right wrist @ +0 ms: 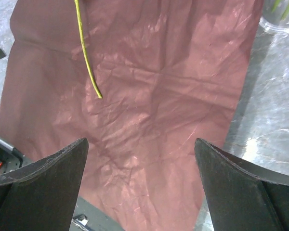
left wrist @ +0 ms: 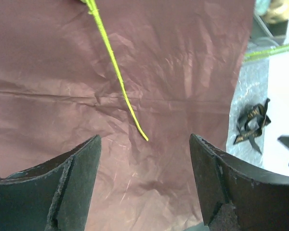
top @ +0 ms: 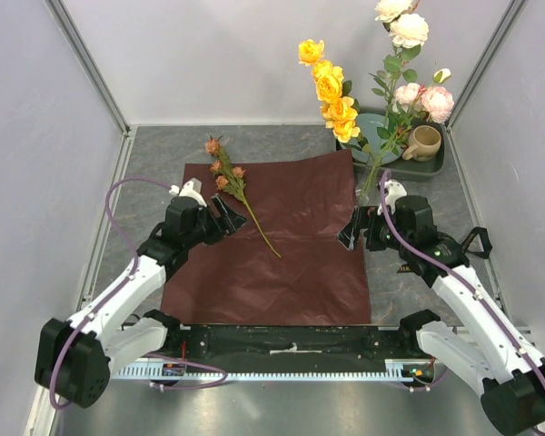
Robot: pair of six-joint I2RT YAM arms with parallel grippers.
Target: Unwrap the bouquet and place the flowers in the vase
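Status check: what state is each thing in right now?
Vase: upright.
Wrapping paper: spread flat, open.
Ribbon: untied, loose beside the paper.
Brown-flowered stem: lying on the paper.
Yellow roses: standing in the vase.
Pink and white roses: standing in the vase.
Left gripper: open, empty.
Right gripper: open, empty.

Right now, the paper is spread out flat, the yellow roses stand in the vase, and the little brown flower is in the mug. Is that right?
Not quite. The little brown flower is not in the mug; it lies on the dark red paper, as the top external view shows. The rest is right: the paper is spread out flat and the yellow roses stand in the vase.
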